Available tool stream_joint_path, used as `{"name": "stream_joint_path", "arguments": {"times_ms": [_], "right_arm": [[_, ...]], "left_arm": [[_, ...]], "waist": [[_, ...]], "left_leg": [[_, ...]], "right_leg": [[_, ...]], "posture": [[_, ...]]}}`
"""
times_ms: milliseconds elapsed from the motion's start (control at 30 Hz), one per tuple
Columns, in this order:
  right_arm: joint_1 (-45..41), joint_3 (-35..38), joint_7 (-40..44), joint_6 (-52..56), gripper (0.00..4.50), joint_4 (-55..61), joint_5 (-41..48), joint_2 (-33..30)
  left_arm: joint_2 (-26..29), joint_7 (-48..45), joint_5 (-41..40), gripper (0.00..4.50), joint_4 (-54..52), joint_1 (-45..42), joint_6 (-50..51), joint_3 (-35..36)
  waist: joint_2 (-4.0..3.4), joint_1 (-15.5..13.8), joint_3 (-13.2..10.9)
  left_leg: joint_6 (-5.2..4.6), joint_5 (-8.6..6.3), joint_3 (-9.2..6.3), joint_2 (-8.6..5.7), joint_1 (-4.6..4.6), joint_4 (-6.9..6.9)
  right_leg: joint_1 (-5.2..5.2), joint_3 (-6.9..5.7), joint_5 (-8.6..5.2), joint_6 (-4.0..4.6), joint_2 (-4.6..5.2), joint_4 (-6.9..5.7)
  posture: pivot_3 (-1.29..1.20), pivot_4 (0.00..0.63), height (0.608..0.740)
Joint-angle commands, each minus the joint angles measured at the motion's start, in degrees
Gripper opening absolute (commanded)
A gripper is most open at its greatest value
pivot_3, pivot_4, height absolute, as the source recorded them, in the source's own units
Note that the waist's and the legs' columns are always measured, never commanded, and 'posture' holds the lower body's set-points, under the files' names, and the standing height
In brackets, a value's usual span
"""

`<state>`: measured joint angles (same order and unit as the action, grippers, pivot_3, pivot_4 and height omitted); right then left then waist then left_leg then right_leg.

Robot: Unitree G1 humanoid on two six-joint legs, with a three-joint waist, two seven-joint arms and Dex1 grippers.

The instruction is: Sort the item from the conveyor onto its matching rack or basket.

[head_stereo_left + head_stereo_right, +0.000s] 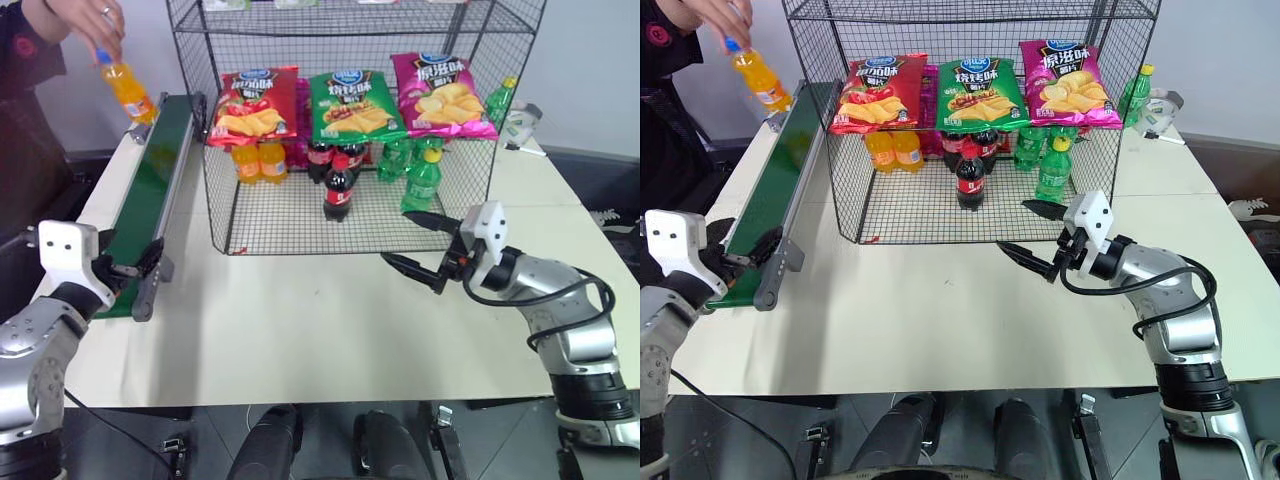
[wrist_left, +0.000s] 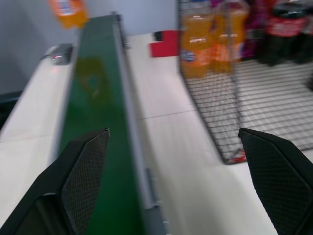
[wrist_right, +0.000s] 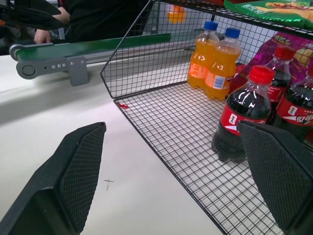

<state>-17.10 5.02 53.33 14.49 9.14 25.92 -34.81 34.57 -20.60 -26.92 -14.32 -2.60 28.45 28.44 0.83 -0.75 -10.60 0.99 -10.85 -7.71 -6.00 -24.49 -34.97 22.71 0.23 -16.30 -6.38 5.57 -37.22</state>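
A person's hand [image 1: 95,25] holds the item, an orange soda bottle [image 1: 128,88] with a blue cap, tilted over the far end of the conveyor [image 1: 150,190]. The dark-green belt runs along the table's left side. At the belt's near end my left gripper [image 1: 135,265] stands open and holds nothing; the left wrist view looks along the belt [image 2: 98,122] to the bottle [image 2: 68,12]. The black wire rack [image 1: 290,220] stands at mid-table. In front of its open right side my right gripper [image 1: 398,237] is open and holds nothing, pointing into the lower tier [image 3: 186,147].
The rack's upper tier carries red [image 1: 255,105], green [image 1: 352,105] and magenta [image 1: 440,95] crisp bags. Below stand orange bottles [image 1: 258,160], cola bottles [image 1: 338,185] and green bottles [image 1: 422,180]. A white object [image 1: 520,125] lies at the back right. Bare tabletop [image 1: 300,320] lies in front.
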Motion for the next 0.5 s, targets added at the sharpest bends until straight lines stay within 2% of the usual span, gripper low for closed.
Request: {"name": "stream_joint_path", "arguments": {"times_ms": [33,233,333,500], "right_arm": [[-0.8,0.7,0.3,-1.4,4.50,0.5,0.2,0.0],[-1.2,0.7,-0.3,-1.4,4.50,0.8,0.2,0.1],[-1.5,0.6,-0.5,-1.2,4.50,0.9,0.2,0.2],[-2.6,0.0,-0.8,-0.9,4.50,1.1,0.0,0.5]], "left_arm": [[0.3,2.8,2.3,4.43,1.2,-1.6,-2.6,2.4],[-0.4,5.9,3.8,4.43,4.7,-4.3,-4.6,3.3],[-0.3,10.2,6.8,4.43,7.4,-6.0,-4.3,3.1],[-0.5,11.5,9.6,4.43,9.7,-7.0,-7.0,2.4]], "waist": [[0.00,0.0,0.0],[0.00,0.1,0.0],[0.00,0.1,0.0],[0.01,0.1,0.0]], "left_leg": [[0.00,0.00,0.00,0.01,0.00,0.00],[0.00,0.00,0.01,0.00,0.00,0.00],[0.00,0.00,0.00,0.00,0.00,0.00],[0.00,0.00,0.01,-0.01,0.00,-0.01]], "right_leg": [[0.01,0.00,0.00,0.00,-0.01,0.00],[-0.01,0.00,0.02,-0.04,0.00,0.01],[0.01,0.00,0.03,-0.04,-0.01,0.00],[0.01,-0.01,0.11,-0.19,-0.01,0.00]], "posture": [[0.00,0.150,0.740],[0.00,0.150,0.740],[0.00,0.150,0.740],[0.00,0.150,0.740]]}}
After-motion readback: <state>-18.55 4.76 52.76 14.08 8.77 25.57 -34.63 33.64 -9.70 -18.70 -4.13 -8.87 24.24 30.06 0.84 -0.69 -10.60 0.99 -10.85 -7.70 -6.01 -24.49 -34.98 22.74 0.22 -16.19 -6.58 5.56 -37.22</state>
